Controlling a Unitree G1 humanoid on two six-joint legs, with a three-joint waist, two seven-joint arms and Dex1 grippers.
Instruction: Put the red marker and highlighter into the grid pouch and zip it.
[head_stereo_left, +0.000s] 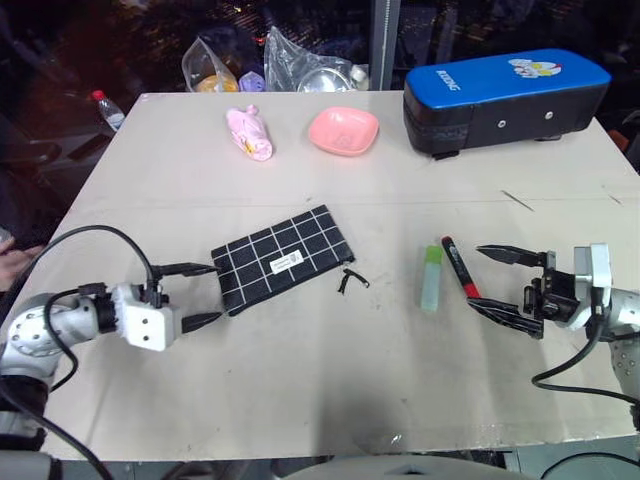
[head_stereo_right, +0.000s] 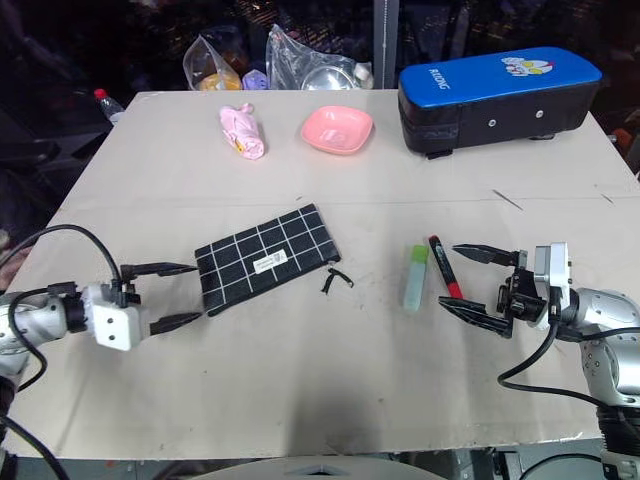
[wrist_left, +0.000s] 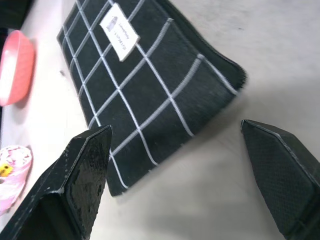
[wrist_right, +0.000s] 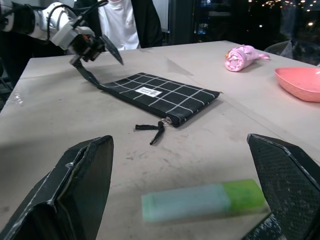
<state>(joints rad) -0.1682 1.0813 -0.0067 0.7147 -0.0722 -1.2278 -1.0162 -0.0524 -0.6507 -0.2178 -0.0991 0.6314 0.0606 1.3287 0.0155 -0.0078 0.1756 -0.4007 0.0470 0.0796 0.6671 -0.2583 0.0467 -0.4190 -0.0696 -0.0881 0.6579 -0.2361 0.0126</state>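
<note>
L gripper (head_stereo_left: 200, 295): my jaws stand wide apart, nothing btwn them; they sit low over the bench at the near-left end of the pouch, one finger on each side of that end, not touching as far as I can tell.
R gripper (head_stereo_left: 503, 282): my jaws also wide apart, empty, pointing toward my left at the two pens; lower finger tip just beside the marker's near end.
bench (head_stereo_left: 320, 390): pale top, bare in the near strip in front of me.
marker (head_stereo_left: 459, 267): red w/ black cap end, lying flat on the bench, right of centre, just beside the highlighter, roughly parallel to it, black end away from me.
highlighter (head_stereo_left: 431, 277): pale mint-green, brighter green cap at the far end, flat on the bench, left of the marker, btwn it and the pouch, apart from the pouch.
pouch (head_stereo_left: 283, 257): black w/ white grid, flat on the bench, centre-left, lying at an angle, white label facing up.
zipper pull (head_stereo_left: 351, 282): black cord trailing on the bench off the pouch's right corner.
pink dish (head_stereo_left: 343, 131): far side, centre, well apart from the pouch.
pink bundle (head_stereo_left: 250, 133): left of the dish, far side.
blue-topped case (head_stereo_left: 505, 100): far right corner, dark sides.
plastic bags (head_stereo_left: 312, 65): at the far edge, contents unclear.
bottle (head_stereo_left: 108, 108): red cap, just off the far-left corner.
</note>
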